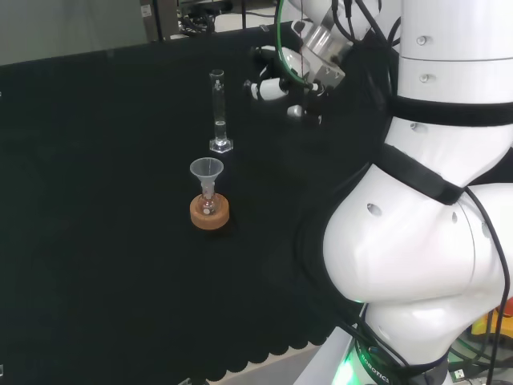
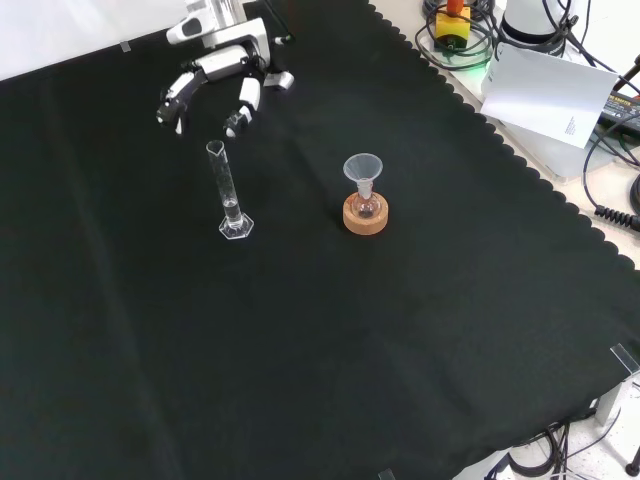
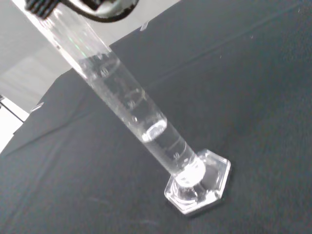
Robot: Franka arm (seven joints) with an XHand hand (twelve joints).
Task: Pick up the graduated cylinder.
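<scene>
A clear graduated cylinder (image 1: 218, 112) (image 2: 229, 194) (image 3: 127, 100) stands upright on its hexagonal foot on the black cloth, with a little clear liquid in its lower part. The hand (image 1: 276, 84) (image 2: 215, 85) hovers to the right of the cylinder's top in the head view, and just beyond it in the front view. Its fingers are spread and relaxed, open, holding nothing and clear of the glass. A blurred part of the hand (image 3: 105, 7) shows close to the cylinder's upper end in the wrist view.
A small flask with a clear funnel (image 1: 207, 171) (image 2: 362, 168) in its neck sits on a cork ring (image 1: 209, 212) (image 2: 365, 214), nearer than the cylinder in the head view. The arm's white links (image 1: 433, 200) stand at the right. The cloth's scalloped edge (image 2: 520, 160) runs along the right in the front view.
</scene>
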